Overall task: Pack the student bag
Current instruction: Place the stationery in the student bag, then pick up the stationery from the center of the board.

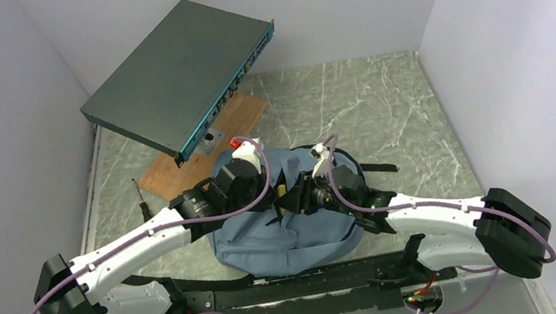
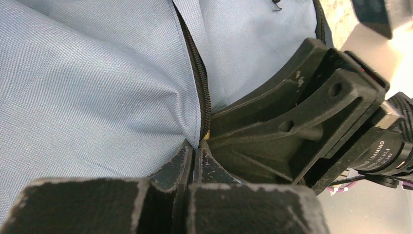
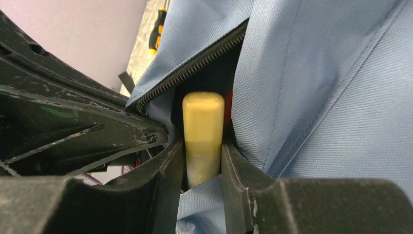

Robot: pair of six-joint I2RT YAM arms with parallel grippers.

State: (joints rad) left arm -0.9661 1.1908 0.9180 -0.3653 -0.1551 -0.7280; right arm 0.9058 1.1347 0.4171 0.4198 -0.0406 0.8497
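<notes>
Worktop is boxed in on 3 sides. Most open room is rear right, w/ marbled surface running from the student bag out to that side. Rear left is crowded: a flat metal box sits tilted, its low corner over a wooden board, port edge near the bag's top. A screwdriver lies by the left edge. The bag sits centre, toward the near edge.

Bag: soft blue-grey fabric, fine weave, black coil zip parted. Box: dark grey, hard, sharp-cornered. Worktop: green-grey stone look w/ white veins.

Left fingers are fully closed, tips meeting at the zip edge w/ fabric pinched btwn them & creased. Right fingers stand a little apart, clamped either side of a pale yellow stick. It is smooth & round-ended, w/ its tip at the bag's opening. A red item shows just behind it, too hidden to ID.
</notes>
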